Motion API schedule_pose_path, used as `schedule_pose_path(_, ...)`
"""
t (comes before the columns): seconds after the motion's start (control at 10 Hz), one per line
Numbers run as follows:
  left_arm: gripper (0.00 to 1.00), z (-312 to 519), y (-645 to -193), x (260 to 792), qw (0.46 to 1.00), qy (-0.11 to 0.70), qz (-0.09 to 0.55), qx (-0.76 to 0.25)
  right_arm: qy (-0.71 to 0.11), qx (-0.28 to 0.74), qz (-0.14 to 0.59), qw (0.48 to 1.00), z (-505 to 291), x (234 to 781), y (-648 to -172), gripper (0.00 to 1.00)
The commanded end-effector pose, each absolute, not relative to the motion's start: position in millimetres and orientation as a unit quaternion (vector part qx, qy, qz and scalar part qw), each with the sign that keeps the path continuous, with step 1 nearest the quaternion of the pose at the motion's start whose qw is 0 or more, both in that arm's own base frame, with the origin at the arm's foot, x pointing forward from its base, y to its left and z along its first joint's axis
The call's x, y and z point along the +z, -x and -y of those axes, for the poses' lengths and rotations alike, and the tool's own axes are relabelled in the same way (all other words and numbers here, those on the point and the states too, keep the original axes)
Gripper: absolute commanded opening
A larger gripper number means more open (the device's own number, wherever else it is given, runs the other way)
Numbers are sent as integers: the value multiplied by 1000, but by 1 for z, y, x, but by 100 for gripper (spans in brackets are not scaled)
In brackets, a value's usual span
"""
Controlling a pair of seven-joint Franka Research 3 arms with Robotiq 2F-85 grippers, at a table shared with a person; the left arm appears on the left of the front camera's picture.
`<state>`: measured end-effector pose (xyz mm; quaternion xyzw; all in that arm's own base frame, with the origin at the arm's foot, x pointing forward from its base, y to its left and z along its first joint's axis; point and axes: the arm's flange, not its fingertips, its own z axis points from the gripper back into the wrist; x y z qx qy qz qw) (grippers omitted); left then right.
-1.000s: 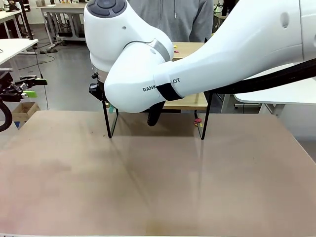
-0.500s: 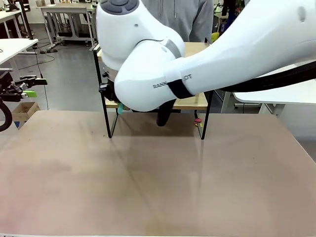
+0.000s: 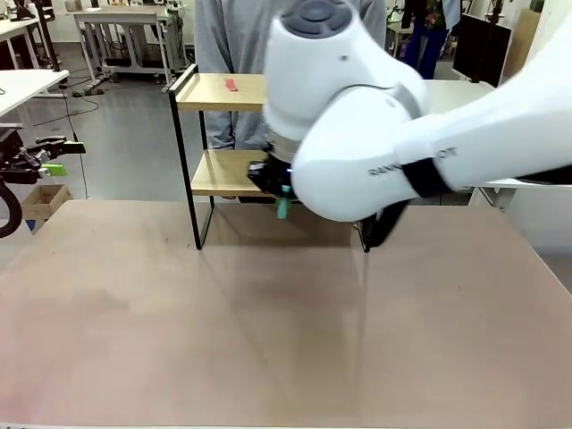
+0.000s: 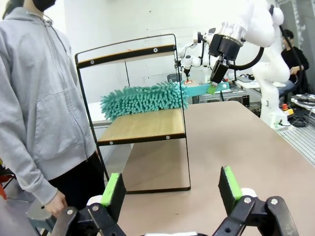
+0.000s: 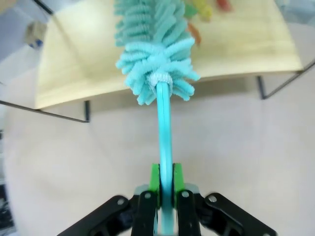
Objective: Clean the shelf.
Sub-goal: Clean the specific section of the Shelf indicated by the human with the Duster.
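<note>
Tan table (image 3: 268, 340) in a lab room, with white benches behind it.

Right claw (image 5: 166, 183): clenched on the flat teal handle (image 5: 164, 128) of a duster (image 4: 145, 100). Its green pads (image 5: 155, 177) press both sides of the handle. The handle runs straight out from the claw to the fluffy teal head (image 5: 157, 49).
- The head lies between the two boards, over the lower board (image 4: 142, 125). The fringe is at the wood, but I cannot tell whether it touches.
- Front view: the right arm crosses in from the right and covers the right half of the shelf. A short piece of teal handle shows under the wrist.

Shelf (image 3: 189, 161): stands upright on its black legs at the far edge of the table.
- Top board (image 3: 214, 89) carries a small pink scrap (image 3: 231, 84) near its left end.
- Right wrist view: a few blurred red and yellow bits (image 5: 202, 10) lie on the lower board beyond the head.

Left claw (image 4: 172, 189): released, jaws wide, nothing between them. It sits well off to the left of the table, aimed along it at the shelf.

Person (image 4: 39, 98): grey hoodie, standing just behind the shelf on the far side. One hand (image 4: 55, 202) hangs at the side.
</note>
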<state>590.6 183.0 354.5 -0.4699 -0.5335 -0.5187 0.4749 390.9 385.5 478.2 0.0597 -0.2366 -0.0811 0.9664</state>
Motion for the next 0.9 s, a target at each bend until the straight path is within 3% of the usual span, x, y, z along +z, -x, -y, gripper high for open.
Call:
schedule_pose_path(0.0, 100, -182, -588, 356, 473, 466, 534, -524, -61, -93, 222, 969, -334, 485, -370, 13)
schedule_pose_path(0.5, 100, -182, -588, 356, 473, 466, 534, -524, 14, -152, 224, 963, -273, 495, -354, 13)
schedule_pose_path(0.7, 100, -182, -588, 356, 473, 466, 534, -524, 21, -149, 280, 948, -288, 505, -343, 13)
schedule_pose_path(0.8, 100, -182, -588, 356, 473, 466, 534, -524, 8, -151, 233, 961, -273, 496, -355, 13)
